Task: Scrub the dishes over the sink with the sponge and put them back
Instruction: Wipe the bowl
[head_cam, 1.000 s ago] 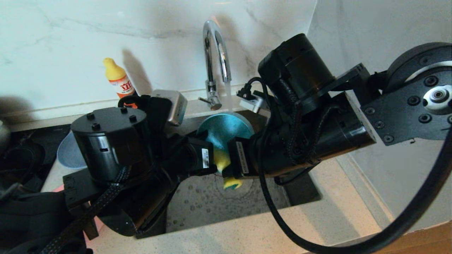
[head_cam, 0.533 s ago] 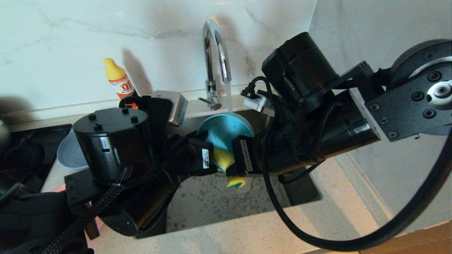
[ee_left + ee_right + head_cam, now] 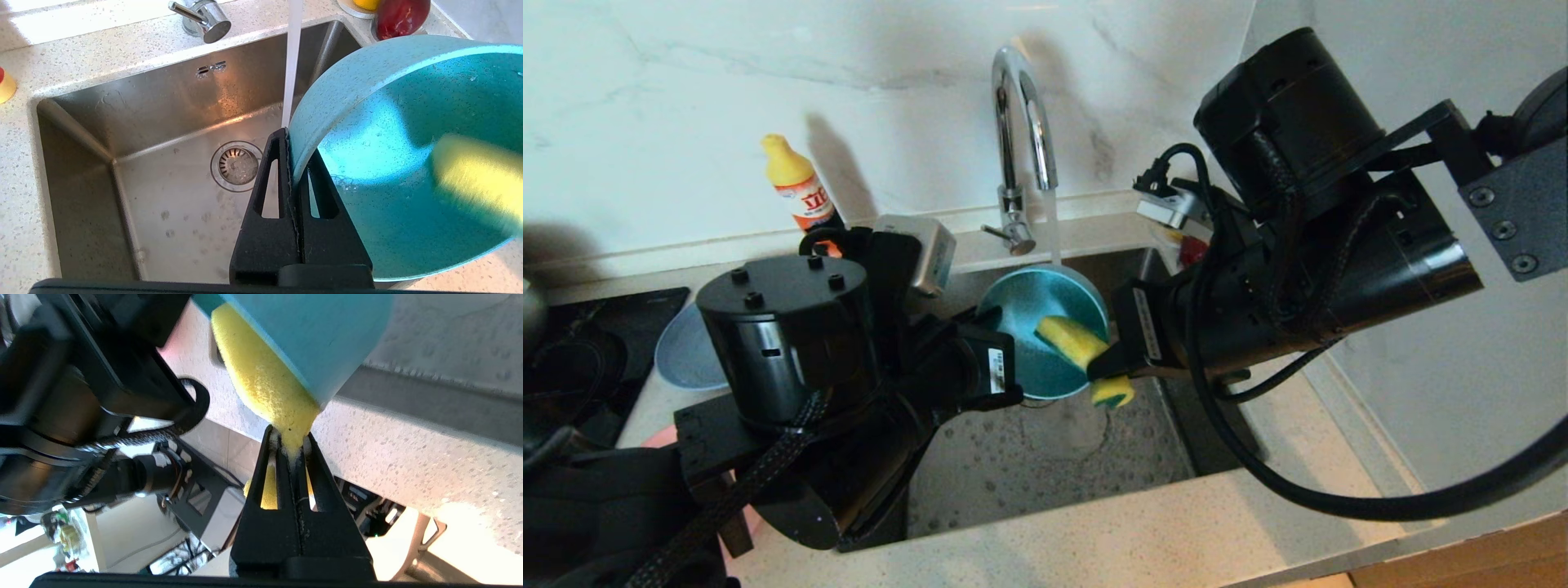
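The right gripper (image 3: 291,435), clamping the sponge (image 3: 1082,343), had shifted rightward across the teal bowl (image 3: 1033,327), which the left gripper (image 3: 292,134) pinched over the sink (image 3: 122,134). The bottle (image 3: 800,184) label possibly read "立".

The head view looks down from above onto the sink (image 3: 1045,457); both wrist views sit close behind their tools, sharing the teal bowl (image 3: 408,171) and sponge (image 3: 265,384).

The white label of the yellow-capped bottle (image 3: 800,184) carries a red Chinese character, "立". The stickers on the grippers are unreadable.
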Robot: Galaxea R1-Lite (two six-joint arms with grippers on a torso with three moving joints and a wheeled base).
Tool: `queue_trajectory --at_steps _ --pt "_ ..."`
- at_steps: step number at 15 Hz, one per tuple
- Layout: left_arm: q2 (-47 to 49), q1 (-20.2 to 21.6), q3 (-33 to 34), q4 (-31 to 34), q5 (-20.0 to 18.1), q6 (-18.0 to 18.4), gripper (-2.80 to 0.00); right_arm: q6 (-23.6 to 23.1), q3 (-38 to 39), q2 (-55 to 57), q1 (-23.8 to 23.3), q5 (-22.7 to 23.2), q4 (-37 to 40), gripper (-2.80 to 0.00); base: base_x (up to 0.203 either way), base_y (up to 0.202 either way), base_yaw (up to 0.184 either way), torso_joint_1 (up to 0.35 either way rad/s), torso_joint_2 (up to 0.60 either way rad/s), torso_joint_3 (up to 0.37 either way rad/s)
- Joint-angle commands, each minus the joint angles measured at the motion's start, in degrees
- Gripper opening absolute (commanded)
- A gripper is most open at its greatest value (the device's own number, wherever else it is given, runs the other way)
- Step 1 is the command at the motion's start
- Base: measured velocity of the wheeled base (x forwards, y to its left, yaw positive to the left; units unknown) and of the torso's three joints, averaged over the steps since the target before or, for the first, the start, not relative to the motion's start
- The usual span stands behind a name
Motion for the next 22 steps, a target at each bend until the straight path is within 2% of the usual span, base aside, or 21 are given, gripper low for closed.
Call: queue_trajectory --at_steps 1,5,10,20,22 --pt "-0.11 0.01 0.62 -0.35 0.19 -0.15 -2.80 0.19 -1.37 -0.25 -0.40 -0.21 0.06 -2.80 0.000 0.000 0.000 0.000 0.00 0.000" --pt "0.15 0.00 1.21 -0.35 0.12 -0.21 -2.80 0.08 -5.03 0.60 -0.93 0.01 -0.03 -2.80 0.000 0.000 0.000 0.000 0.00 0.000" --pt "-0.02 0.01 1.39 -0.35 0.19 -0.04 -2.80 -0.10 -5.74 1.70 1.06 0.07 -0.22 -2.80 0.000 0.000 0.000 0.000 0.00 0.000" --pt "-0.67 0.01 0.86 -0.35 0.28 0.05 -2.80 0.04 -1.78 4.44 3.70 0.13 -0.01 -2.80 0.000 0.000 0.000 0.000 0.00 0.000" --pt "-0.90 0.01 0.87 -0.35 0.36 0.05 -2.80 0.15 -2.24 5.47 5.43 0.06 -0.07 -2.80 0.000 0.000 0.000 0.000 0.00 0.000"
